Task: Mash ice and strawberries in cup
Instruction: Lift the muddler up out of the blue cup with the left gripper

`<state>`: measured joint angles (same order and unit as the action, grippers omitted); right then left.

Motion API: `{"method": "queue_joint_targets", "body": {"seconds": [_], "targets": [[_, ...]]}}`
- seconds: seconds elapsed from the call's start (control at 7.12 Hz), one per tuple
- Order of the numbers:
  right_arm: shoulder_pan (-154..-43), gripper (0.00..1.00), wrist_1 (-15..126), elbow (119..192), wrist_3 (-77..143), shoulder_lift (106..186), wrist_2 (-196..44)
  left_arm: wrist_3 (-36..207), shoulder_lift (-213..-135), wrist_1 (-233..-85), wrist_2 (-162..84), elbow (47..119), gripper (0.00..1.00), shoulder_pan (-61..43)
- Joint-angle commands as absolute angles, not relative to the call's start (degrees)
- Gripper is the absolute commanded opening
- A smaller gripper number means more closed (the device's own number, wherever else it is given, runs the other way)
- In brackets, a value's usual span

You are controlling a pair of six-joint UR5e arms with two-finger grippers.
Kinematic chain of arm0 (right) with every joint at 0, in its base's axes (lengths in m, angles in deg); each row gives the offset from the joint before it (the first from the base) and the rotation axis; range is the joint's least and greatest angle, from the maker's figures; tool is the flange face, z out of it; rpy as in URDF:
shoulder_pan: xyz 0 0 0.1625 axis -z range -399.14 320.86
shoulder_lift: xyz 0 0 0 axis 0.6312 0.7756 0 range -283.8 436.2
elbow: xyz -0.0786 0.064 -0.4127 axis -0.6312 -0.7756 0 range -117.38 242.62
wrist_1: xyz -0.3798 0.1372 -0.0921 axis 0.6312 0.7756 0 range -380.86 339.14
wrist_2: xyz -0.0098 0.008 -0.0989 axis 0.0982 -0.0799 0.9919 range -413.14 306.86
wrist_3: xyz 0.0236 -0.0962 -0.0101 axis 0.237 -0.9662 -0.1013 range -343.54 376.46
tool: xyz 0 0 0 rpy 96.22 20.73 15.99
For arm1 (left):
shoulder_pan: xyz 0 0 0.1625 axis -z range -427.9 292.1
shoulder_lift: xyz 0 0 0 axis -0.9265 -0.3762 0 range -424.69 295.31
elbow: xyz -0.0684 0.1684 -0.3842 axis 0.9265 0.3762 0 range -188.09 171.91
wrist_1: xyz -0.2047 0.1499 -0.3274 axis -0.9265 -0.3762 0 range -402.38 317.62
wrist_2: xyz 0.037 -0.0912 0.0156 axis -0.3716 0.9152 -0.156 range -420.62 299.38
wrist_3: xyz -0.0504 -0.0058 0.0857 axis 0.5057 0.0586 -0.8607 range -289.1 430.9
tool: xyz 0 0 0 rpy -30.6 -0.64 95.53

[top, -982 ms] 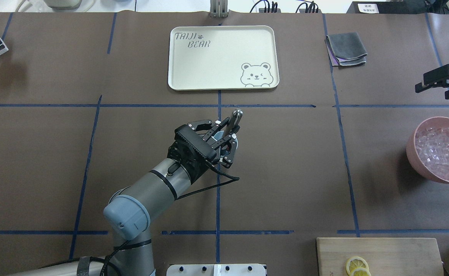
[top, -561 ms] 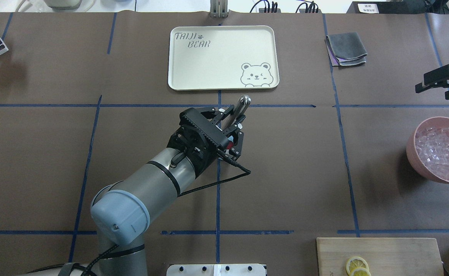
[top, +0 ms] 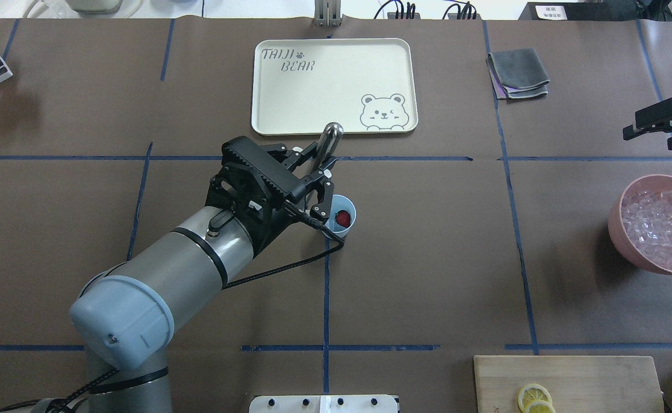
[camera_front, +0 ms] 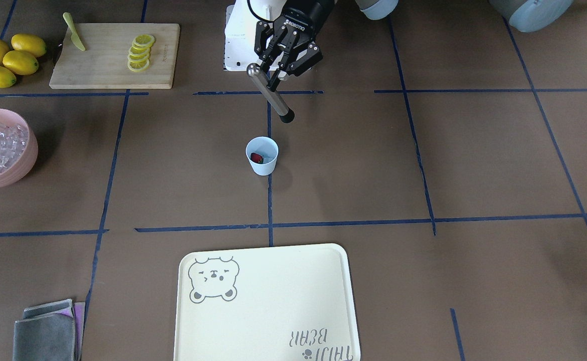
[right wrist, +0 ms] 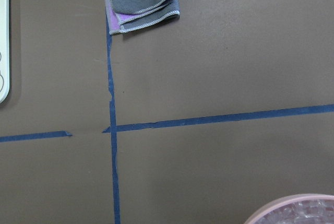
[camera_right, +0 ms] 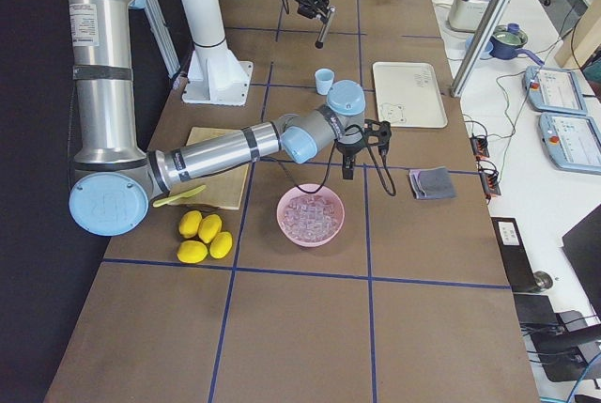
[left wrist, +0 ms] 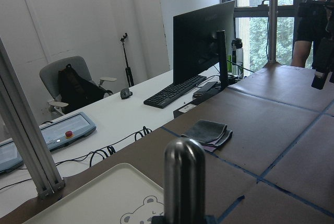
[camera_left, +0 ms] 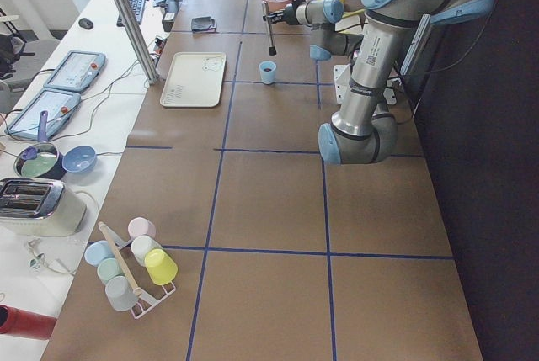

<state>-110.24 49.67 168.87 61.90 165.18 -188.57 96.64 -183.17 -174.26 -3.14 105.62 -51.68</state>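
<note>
The left gripper (camera_front: 278, 69) is clamped on a steel pestle (camera_front: 273, 98). The front view shows the pestle's dark tip hanging clear of the cup (camera_front: 262, 163), while in the overhead view the gripper covers part of the rim. The strawberry (top: 343, 218) lies in the cup. The ice (top: 663, 226) fills a pink bowl (top: 617, 229) near the right gripper (top: 660, 129), whose fingers are apart. The front view reads "ROBOTIQ" on the left gripper. The tray (top: 313, 97) beyond says "TAIJI BEAR".

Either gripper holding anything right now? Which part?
Left gripper grips the metal muddler near its upper end, black tip pointing down. Right gripper is open and holds nothing.
</note>
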Motion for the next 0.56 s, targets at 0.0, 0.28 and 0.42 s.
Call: {"method": "queue_joint_targets", "body": {"seconds": [0.0,0.28,0.42], "targets": [[-110.2,1.00,49.6,168.6,61.9,165.2,-188.5,99.3,-176.7,-173.8,-3.2,105.8,0.00,-49.3],[-110.2,1.00,49.6,168.6,61.9,165.2,-188.5,101.9,-171.0,-171.3,-2.2,105.9,0.00,-45.1],[-110.2,1.00,49.6,168.6,61.9,165.2,-188.5,106.2,-167.7,-171.4,5.0,106.0,0.00,-41.7]]}}
